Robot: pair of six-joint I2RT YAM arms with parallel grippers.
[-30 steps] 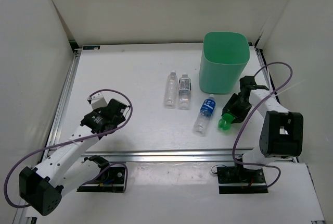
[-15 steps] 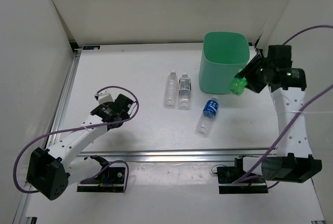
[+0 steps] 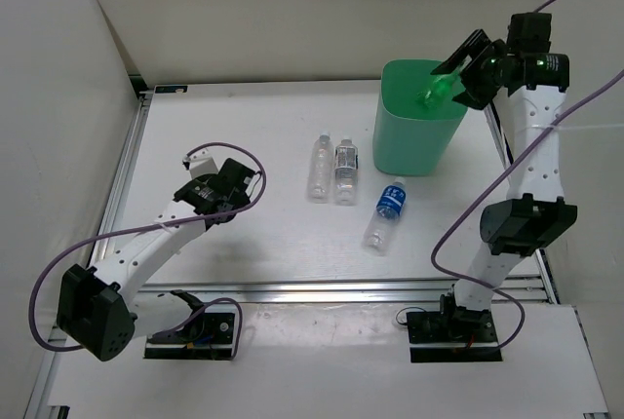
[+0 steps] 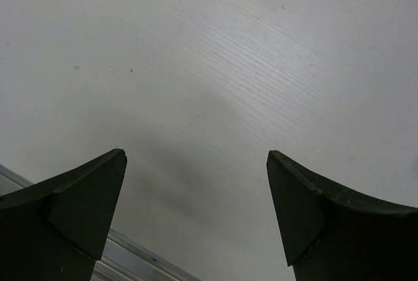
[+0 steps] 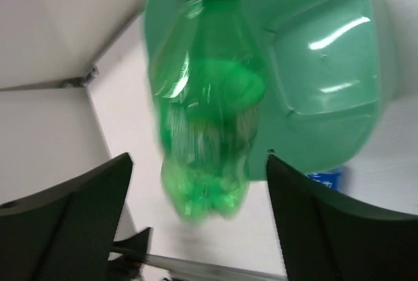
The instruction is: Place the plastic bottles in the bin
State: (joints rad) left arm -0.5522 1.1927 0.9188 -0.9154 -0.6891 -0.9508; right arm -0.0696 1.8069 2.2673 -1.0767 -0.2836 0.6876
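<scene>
The mint-green bin (image 3: 414, 141) stands at the table's back right. High over its rim my right gripper (image 3: 458, 73) is open. The green bottle (image 3: 434, 88) hangs loose just off its fingers, base toward the bin's mouth. In the right wrist view the green bottle (image 5: 206, 111) is motion-blurred between the spread fingers of my right gripper (image 5: 198, 157) and touches neither, with the bin (image 5: 326, 65) below it. Two clear bottles (image 3: 320, 168) (image 3: 346, 171) lie side by side left of the bin. The blue-labelled bottle (image 3: 386, 212) lies in front of it. My left gripper (image 3: 222, 195) is open, empty and low over bare table.
White walls close in the table on three sides. An aluminium rail (image 3: 322, 287) runs along the near edge. The left wrist view shows only white tabletop (image 4: 215, 65) between the fingers of my left gripper (image 4: 196, 153), with the rail at the lower left.
My right arm rose from the table with the green bottle and carried it over the bin. Its jaws have opened and the bottle has come loose. My left gripper crept a little to the right.
</scene>
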